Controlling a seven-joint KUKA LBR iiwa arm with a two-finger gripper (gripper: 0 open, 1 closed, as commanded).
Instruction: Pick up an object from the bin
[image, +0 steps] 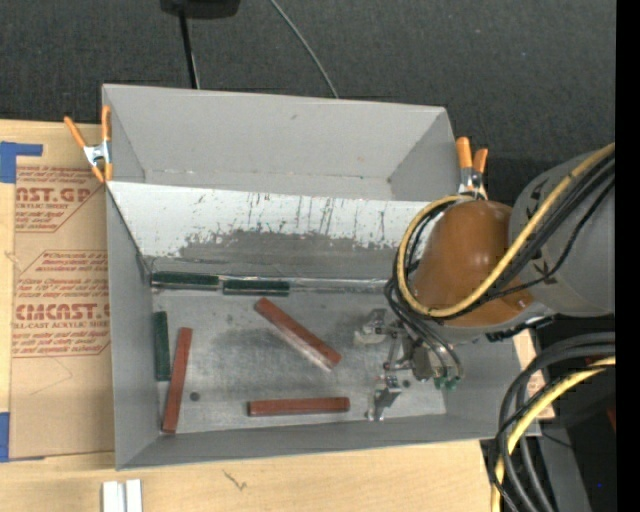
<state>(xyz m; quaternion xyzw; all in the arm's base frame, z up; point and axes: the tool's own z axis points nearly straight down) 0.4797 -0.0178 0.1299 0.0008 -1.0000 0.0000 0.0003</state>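
Observation:
My gripper (388, 384) hangs low over the right end of the bin floor, under the arm's orange cover. Just to its left lies a red-brown flat bar (298, 406), parallel to the front wall, its right end close to the gripper. A second red-brown bar (297, 333) lies slantwise in the middle of the floor, its lower end pointing towards the gripper. I see nothing held by the gripper.
A third red-brown bar (177, 380) lies along the left wall beside a short dark green bar (160, 346). Two more dark green bars (185, 281) (256, 288) lie end to end at the foot of the back wall. The arm and its cables cover the bin's right side.

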